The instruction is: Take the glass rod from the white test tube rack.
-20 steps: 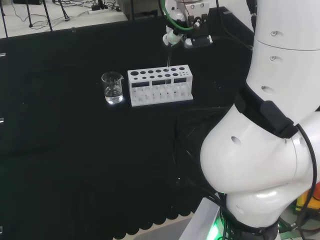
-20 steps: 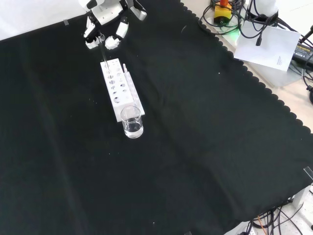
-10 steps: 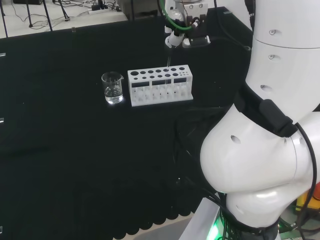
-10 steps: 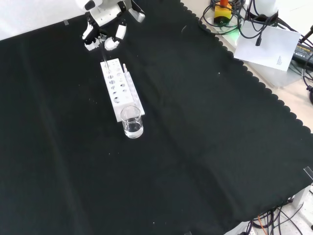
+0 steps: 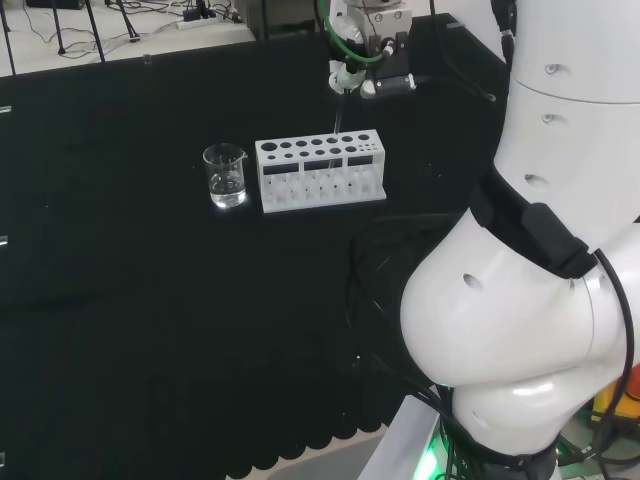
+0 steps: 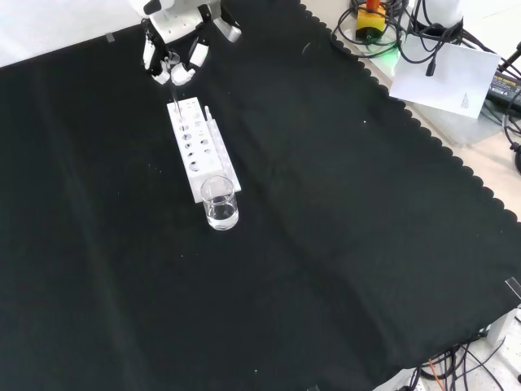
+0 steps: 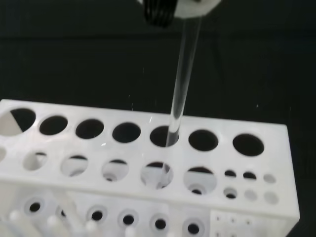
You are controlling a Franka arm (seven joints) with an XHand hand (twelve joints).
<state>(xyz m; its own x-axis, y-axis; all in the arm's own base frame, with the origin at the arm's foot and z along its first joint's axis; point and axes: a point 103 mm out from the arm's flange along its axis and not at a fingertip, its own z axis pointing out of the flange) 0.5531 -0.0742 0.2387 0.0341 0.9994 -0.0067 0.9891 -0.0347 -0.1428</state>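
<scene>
**Operator:** I'm looking at the glass rod [image 7: 180,89]. It stands nearly upright, its lower end still inside a hole in the back row of the white test tube rack [image 7: 148,173], third from one end in the wrist view. I judge it only partly lifted.

**Observer:** And the hand?

**Operator:** The hand [image 6: 175,61] hangs above the far end of the rack in the front view, fingers [image 6: 195,55] curled down and pinching the rod's top. Holding it at the top keeps the hand clear of the rack and lets the rod come straight up through the hole.

**Observer:** Anything close by?

**Operator:** A beaker [image 5: 225,176] with a little clear liquid sits just beside the rack's other end on the worktop [image 6: 342,244], well away from the hand. I'd say a tilt now could catch the rod on the hole's rim.
</scene>
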